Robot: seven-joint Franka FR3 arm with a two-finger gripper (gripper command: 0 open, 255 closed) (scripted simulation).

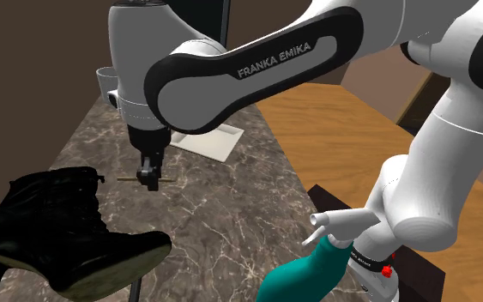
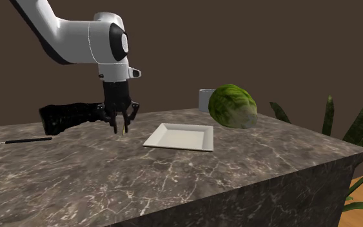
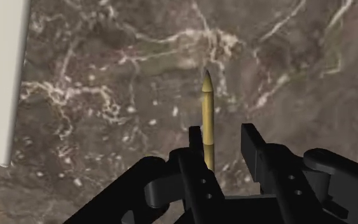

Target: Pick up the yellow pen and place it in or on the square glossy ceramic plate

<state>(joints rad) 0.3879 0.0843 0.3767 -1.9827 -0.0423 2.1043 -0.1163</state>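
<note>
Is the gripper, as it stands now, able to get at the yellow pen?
Probably yes: the open gripper hangs right over the pen, one finger on each side, with nothing in the way. The black boot lies to one side.

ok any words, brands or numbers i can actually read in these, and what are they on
"FRANKA EMIKA": white capitals on the dark side panel of the arm, in the shoulder view.
Tiny marks on the dark band low on the arm, beside a red button: too small to read.
No text on the yellow pen or the white square plate.
</note>
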